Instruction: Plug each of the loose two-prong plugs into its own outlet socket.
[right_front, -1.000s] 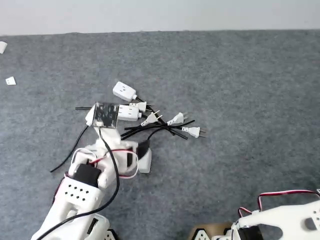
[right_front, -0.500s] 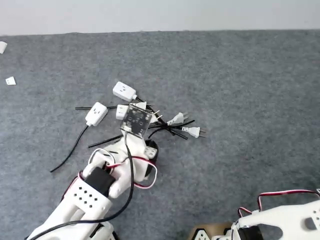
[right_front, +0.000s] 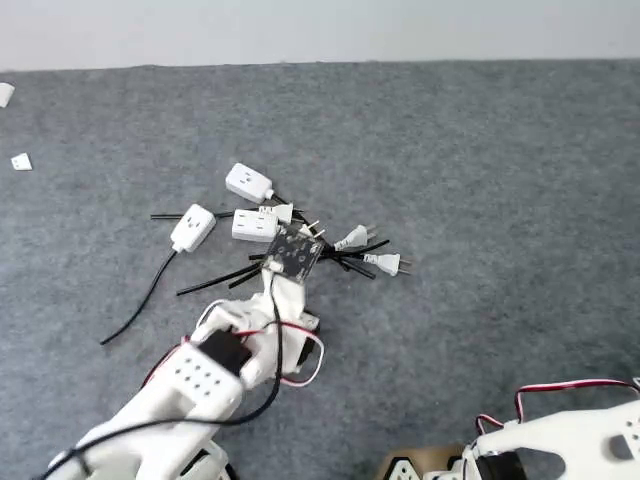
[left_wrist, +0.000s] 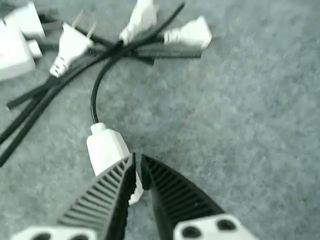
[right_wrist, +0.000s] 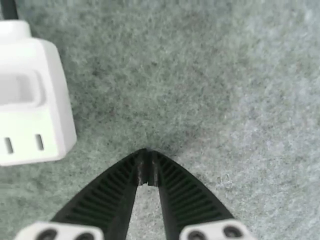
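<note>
A matt, fuzzy grey felt mat (right_front: 480, 180) lies under the smooth, faintly glossy white plastic two-prong plug (left_wrist: 70, 46) and outlet socket (right_wrist: 30, 95), dull black rubbery cords (left_wrist: 95, 95), and the left gripper's (left_wrist: 137, 162) ribbed matt black plastic fingers (left_wrist: 105, 197).

The high camera sits above the arms' side of the table (right_front: 520, 180) and looks steeply down and forward across it to the pale wall (right_front: 320, 30) at the far edge; the left arm (right_front: 200, 380) and right arm (right_front: 570, 440) enter from its near edge. The left wrist camera rides just behind its own fingers (left_wrist: 112, 195), aimed down along them, very close over the table, and shares with the high view the tangle of plugs (left_wrist: 70, 45) and cords (left_wrist: 95, 95) mid-table. The right wrist camera looks likewise past its fingers (right_wrist: 115, 195), closer still, a socket (right_wrist: 30, 100) beside them
</note>
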